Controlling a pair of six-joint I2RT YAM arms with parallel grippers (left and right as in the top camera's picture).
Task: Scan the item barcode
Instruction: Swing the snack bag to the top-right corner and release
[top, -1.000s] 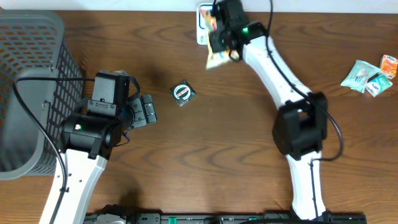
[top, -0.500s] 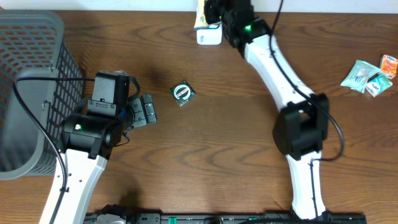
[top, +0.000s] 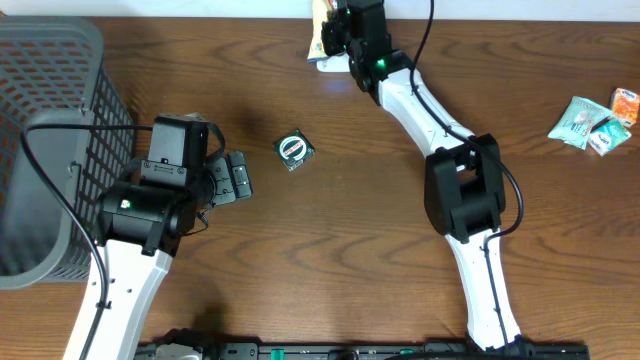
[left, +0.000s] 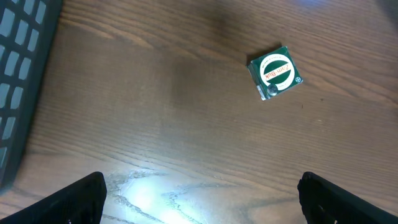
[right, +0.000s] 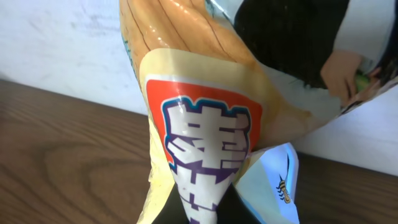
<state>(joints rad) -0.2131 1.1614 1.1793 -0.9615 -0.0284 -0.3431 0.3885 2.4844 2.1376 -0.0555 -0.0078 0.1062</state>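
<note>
My right gripper (top: 345, 35) is at the table's far edge, shut on a yellow snack packet (top: 320, 28) with an orange label and purple characters. In the right wrist view the packet (right: 205, 124) fills the middle and upper right and hides most of the gripper (right: 208, 211). It hangs over a white device (top: 328, 63), of which only a corner shows. A small green-and-white square item (top: 294, 150) lies flat mid-table. My left gripper (top: 238, 178) stands open just left of it, nothing between its fingers (left: 74, 199). The left wrist view shows the green item (left: 275, 71) ahead on the wood.
A grey mesh basket (top: 50, 150) stands at the left, its wall (left: 18, 62) also in the left wrist view. Several small packets (top: 590, 122) lie at the far right. A pale wall (right: 62, 43) rises behind the table's far edge.
The right arm has carried the snack packet left and toward the far edge, over the white device, and turned it. The left arm and the green item have not moved.
</note>
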